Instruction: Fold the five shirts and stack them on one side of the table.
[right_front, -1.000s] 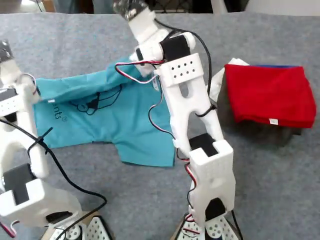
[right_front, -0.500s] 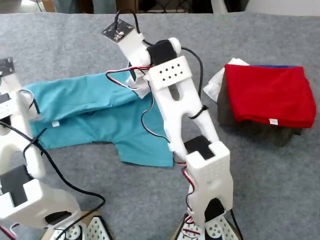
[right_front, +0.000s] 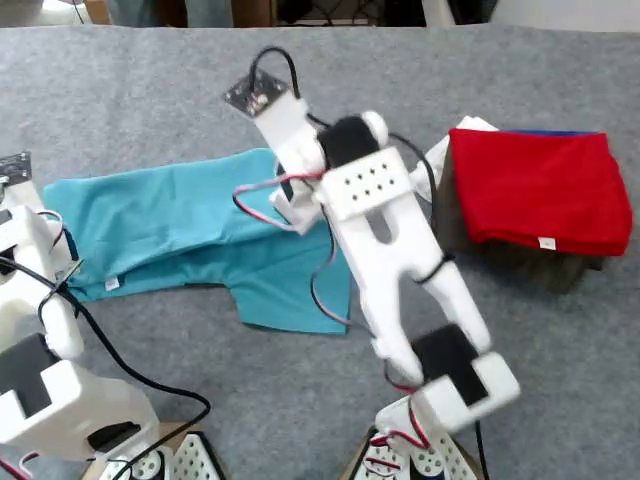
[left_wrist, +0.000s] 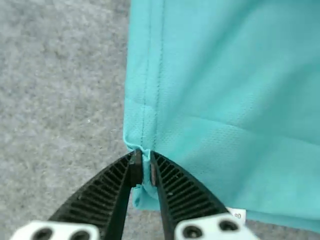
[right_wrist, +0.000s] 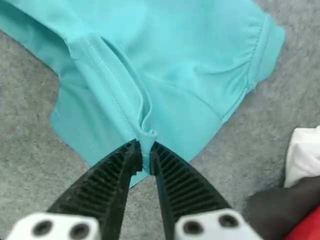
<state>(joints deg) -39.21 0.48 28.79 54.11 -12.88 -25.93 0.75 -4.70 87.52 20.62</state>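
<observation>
Change: top half of teal shirt (right_front: 180, 225) now laid over the front half, print covered; both arms drawn back toward near edge, right arm higher.
Left claw (left_wrist: 142, 161): clenched on hem corner at shirt's left end.
Right claw (right_wrist: 144, 149): clenched on pinched fold beside a seam.
Teal shirt: lower half flat on grey desk (right_front: 150, 100), upper layer still held up at right end, left of centre, one sleeve poking toward near edge.
Red shirt (right_front: 535, 190): folded, atop folded pile (right_front: 500, 255), right side, apart from teal shirt.
</observation>
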